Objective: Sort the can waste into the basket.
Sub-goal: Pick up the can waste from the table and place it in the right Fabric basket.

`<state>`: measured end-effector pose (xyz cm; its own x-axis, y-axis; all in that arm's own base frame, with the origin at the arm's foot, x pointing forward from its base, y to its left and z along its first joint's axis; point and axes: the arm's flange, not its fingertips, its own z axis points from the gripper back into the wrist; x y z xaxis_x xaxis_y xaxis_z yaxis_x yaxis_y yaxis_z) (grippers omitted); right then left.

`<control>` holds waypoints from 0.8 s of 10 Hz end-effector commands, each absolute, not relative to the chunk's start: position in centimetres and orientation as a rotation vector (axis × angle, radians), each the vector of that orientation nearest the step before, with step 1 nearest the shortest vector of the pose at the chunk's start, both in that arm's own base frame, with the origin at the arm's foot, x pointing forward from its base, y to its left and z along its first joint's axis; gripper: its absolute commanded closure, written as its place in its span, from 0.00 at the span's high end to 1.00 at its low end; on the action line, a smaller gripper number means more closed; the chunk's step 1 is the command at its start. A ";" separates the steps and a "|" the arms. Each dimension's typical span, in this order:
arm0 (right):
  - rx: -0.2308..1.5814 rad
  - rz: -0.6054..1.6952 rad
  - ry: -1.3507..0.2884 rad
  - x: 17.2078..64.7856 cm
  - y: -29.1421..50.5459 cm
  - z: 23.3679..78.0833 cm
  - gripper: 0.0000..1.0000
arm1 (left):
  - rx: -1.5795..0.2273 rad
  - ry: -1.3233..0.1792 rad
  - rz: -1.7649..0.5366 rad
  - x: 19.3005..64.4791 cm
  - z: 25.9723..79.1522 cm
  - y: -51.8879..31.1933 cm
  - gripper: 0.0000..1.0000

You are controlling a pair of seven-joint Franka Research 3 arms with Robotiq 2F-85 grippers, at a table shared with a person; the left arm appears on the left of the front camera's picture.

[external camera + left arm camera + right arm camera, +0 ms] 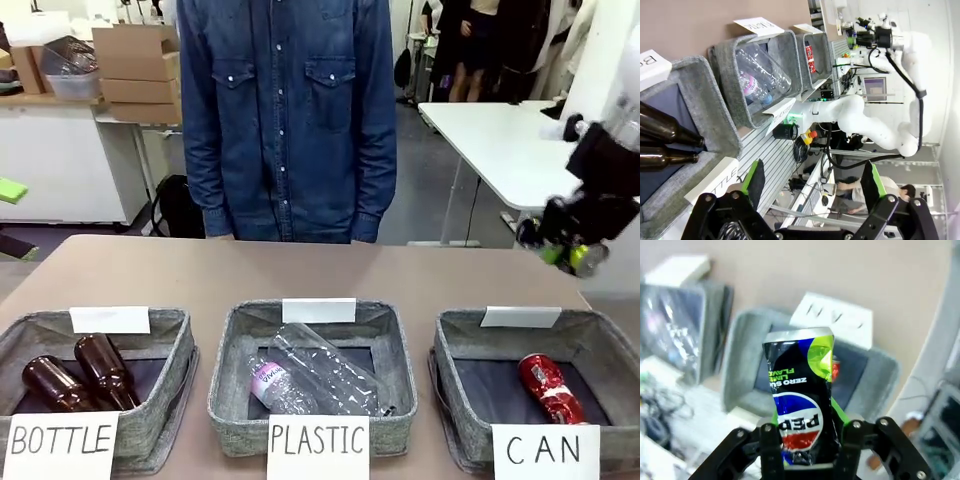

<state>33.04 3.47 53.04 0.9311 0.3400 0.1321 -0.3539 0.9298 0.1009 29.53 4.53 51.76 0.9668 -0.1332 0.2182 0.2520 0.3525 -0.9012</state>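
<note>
On the bench point(300, 270) we read three signs from left to right: "BOTTLE", "PLASTIC", "CAN". The red can point(549, 388) lies in the CAN basket point(455, 385). Our left claw point(812, 187) hangs open. Our right claw point(807, 437), raised above that basket, grips the dark can point(800, 405) printed "PEPSI ZERO SU… LIME".

Tan bench point(300, 270), matte and plain. Three grey felt baskets in a row along the near edge, each with a white handwritten sign propped in front. "BOTTLE" basket point(165, 400) toward the near left corner, "PLASTIC" basket point(225, 390) at the middle, "CAN" basket point(455, 390) toward the near right corner. Small gaps of bare top between them, none touching. Far half of the bench bare up to the far edge.
</note>
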 end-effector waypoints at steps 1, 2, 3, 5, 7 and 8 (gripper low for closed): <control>0.288 1.114 -0.102 29.7 1.7 53.2 0.00 | -1.182 -0.112 -0.272 29.3 51.8 4.9 1.00; 0.440 1.318 -0.007 28.7 0.6 53.9 0.00 | -1.182 -0.112 -0.272 29.3 51.8 4.9 1.00; 0.552 1.326 0.050 28.4 0.2 54.6 0.00 | -1.182 -0.112 -0.272 29.3 51.8 4.9 1.00; 0.493 1.447 0.119 27.8 0.1 54.9 0.00 | -1.182 -0.112 -0.272 29.3 51.8 4.9 1.00; 0.374 1.513 -0.006 27.7 0.4 54.3 0.00 | -1.182 -0.112 -0.272 29.3 51.8 4.9 1.00; 0.353 1.535 -0.031 27.6 0.5 54.2 0.00 | -1.182 -0.112 -0.272 29.3 51.8 4.9 1.00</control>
<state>26.85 1.24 54.07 0.0945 0.9654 0.2430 -0.9609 0.0246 0.2758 29.53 4.54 51.75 0.9669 -0.1329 0.2179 0.2516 0.3525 -0.9014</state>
